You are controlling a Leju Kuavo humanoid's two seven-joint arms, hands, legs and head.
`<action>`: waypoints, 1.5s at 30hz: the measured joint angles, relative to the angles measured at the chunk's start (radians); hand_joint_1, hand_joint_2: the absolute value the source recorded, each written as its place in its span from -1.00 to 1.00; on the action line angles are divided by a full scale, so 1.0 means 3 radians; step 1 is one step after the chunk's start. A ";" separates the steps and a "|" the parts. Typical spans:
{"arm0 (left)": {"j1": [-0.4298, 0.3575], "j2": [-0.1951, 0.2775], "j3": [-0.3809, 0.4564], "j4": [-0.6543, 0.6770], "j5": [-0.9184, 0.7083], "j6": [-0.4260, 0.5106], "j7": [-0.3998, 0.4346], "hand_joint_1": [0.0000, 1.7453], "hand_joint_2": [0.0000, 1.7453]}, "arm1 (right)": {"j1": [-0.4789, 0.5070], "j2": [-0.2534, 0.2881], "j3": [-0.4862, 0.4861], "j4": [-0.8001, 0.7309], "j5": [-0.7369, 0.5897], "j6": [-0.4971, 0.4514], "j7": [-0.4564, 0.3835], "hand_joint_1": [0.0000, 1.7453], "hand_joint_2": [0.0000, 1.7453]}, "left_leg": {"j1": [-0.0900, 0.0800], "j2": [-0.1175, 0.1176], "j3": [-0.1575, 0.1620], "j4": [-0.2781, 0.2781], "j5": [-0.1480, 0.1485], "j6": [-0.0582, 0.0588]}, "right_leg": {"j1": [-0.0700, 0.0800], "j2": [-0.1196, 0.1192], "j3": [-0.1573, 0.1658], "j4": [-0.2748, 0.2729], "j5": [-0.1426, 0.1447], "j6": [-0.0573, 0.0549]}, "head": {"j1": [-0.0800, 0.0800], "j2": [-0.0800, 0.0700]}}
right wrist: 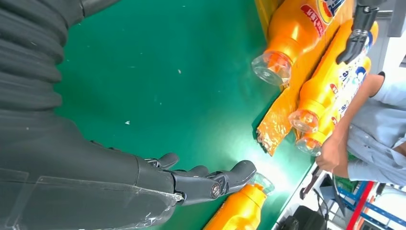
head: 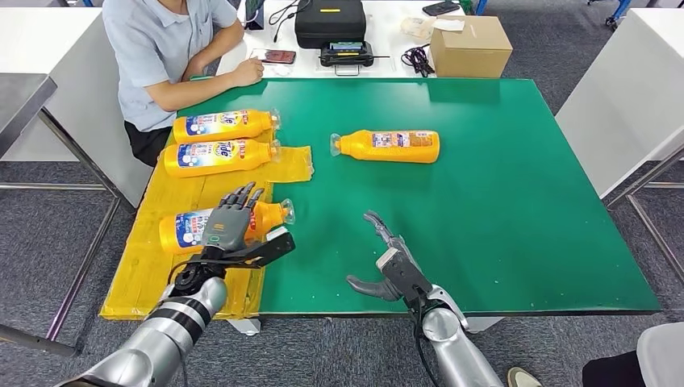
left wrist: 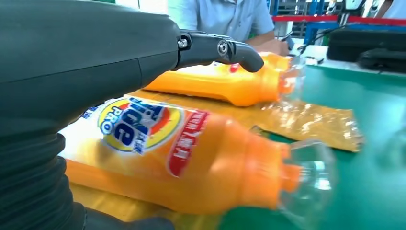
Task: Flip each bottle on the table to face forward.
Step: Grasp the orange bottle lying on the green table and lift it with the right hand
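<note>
Bottles of orange detergent lie on their sides on the green worktop (head: 516, 201). The nearest bottle (head: 189, 228) rests on a crinkled yellow plastic sheet (head: 145, 274) at the worktop's left edge, label up and clear cap toward the centre. The left robot hand (head: 230, 222) hovers over its middle with fingers spread, grasping nothing. Two more labelled bottles (head: 218, 156) lie side by side farther along the sheet, close to a seated person's forearm (head: 202, 85). A fourth bottle (head: 391, 146) lies apart on bare green, cap pointing left, with open room all around it. The right robot hand (head: 387, 262) is released, fingers apart, above the near edge. Beyond the far edge sit a cardboard box (head: 470, 46) and a black case (head: 331, 20).
</note>
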State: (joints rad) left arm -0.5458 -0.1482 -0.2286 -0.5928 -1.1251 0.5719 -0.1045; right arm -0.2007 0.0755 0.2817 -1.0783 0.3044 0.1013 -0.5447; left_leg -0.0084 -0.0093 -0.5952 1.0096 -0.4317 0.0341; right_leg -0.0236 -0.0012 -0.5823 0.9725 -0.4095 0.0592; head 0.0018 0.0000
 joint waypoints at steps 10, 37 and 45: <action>0.0527 -0.0320 0.0344 -0.1129 -0.0334 0.0434 -0.0643 -1.00 1.00 | 0.0039 0.0000 -0.0021 -0.0021 -0.0006 -0.0099 -0.0039 -1.00 1.00 | 0.0000 -0.0001 -0.0010 0.0000 0.0000 0.0000 | 0.0000 0.0000 -0.0010 -0.0001 0.0000 0.0000 | 0.0000 0.0000; 0.1159 -0.0521 -0.0600 -0.2069 0.3331 0.0278 -0.1388 -1.00 1.00 | 0.0553 0.0319 -0.0429 -0.0900 -0.0227 -0.1367 0.0071 -1.00 1.00 | 0.0001 -0.0002 -0.0017 0.0000 -0.0002 0.0000 | 0.0002 -0.0002 -0.0018 -0.0001 0.0000 0.0000 | -0.0001 0.0000; 0.1324 -0.0481 -0.0725 -0.2215 0.3549 0.0230 -0.1560 -1.00 1.00 | 0.0565 0.0277 -0.0369 -0.0951 -0.0252 -0.1288 0.0145 -1.00 1.00 | 0.0000 -0.0003 -0.0018 0.0000 -0.0002 0.0000 | 0.0000 -0.0002 -0.0018 -0.0002 -0.0001 0.0000 | 0.0000 0.0000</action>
State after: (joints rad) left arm -0.1485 -0.2925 -0.4461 -1.2573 -0.0604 0.6408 -0.5726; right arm -0.0311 0.1586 0.1711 -1.3635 0.2288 -0.2852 -0.5013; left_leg -0.0084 -0.0102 -0.6007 1.0095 -0.4324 0.0342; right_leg -0.0236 -0.0018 -0.5877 0.9720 -0.4097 0.0592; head 0.0017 0.0000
